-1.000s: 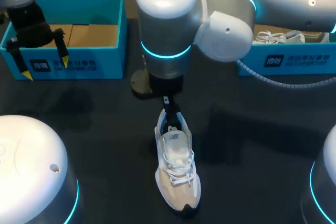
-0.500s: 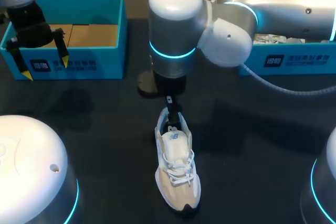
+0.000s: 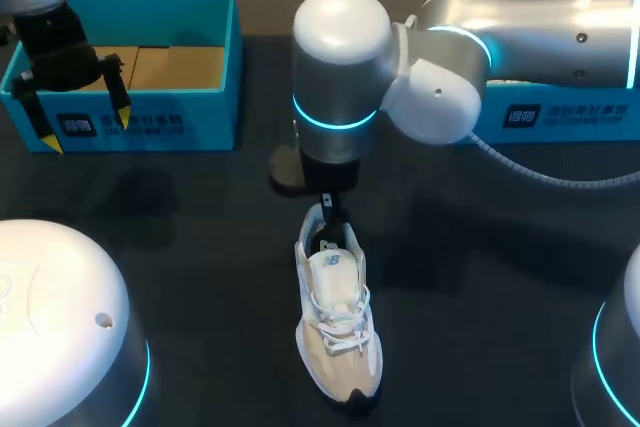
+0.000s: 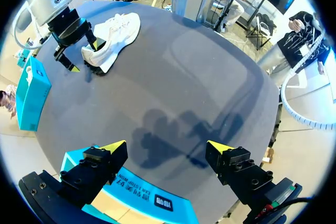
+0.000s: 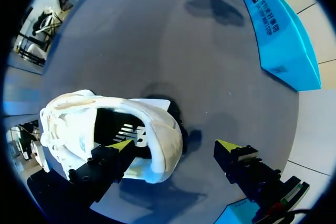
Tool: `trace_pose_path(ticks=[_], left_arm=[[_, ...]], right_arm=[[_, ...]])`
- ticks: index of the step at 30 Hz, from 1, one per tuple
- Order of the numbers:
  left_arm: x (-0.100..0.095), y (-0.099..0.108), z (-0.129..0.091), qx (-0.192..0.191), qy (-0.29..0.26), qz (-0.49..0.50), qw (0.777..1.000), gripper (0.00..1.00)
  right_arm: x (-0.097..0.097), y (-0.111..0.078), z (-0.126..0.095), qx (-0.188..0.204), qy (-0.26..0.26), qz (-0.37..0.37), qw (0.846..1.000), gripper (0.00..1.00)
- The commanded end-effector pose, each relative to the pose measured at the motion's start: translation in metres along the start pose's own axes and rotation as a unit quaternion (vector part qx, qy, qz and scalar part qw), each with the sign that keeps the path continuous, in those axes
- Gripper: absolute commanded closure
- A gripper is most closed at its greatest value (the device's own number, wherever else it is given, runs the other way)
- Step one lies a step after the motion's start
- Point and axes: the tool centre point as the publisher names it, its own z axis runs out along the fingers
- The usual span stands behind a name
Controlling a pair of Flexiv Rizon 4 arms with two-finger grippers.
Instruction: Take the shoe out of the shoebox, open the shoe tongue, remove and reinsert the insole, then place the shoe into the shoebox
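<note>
small unreadable print on shoebox [image 3: 200, 117]

Left hand [image 4: 166, 147] open, right hand [image 5: 175, 145] spread wide

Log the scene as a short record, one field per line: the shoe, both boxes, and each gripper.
shoe: white sneaker, upright on the table, outside both boxes
left gripper: open, over the left shoebox
right gripper: open, one finger over the sneaker's opening, the other outside its heel
right shoebox: far right, partly behind the right arm

Glossy silver-white arms [image 3: 340, 57] with glowing cyan rings [image 3: 335, 119], grey corrugated cable [image 3: 545, 174].
</note>
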Motion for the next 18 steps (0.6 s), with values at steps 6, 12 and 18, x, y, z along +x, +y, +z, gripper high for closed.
trace_pose_path(ticks=[6, 12, 18], left_arm=[[0.001, -0.001, 0.000, -0.002, 0.000, 0.000, 1.000, 0.00], [0.001, -0.001, 0.000, -0.002, 0.000, 0.000, 1.000, 0.00], [0.001, -0.001, 0.000, -0.002, 0.000, 0.000, 1.000, 0.00]], right_arm=[[-0.007, 0.004, 0.016, 0.001, 0.012, 0.005, 1.000, 0.00], [-0.010, 0.001, 0.020, 0.005, 0.013, 0.012, 1.000, 0.00], [-0.011, 0.000, 0.026, 0.004, 0.018, 0.017, 1.000, 0.07]])
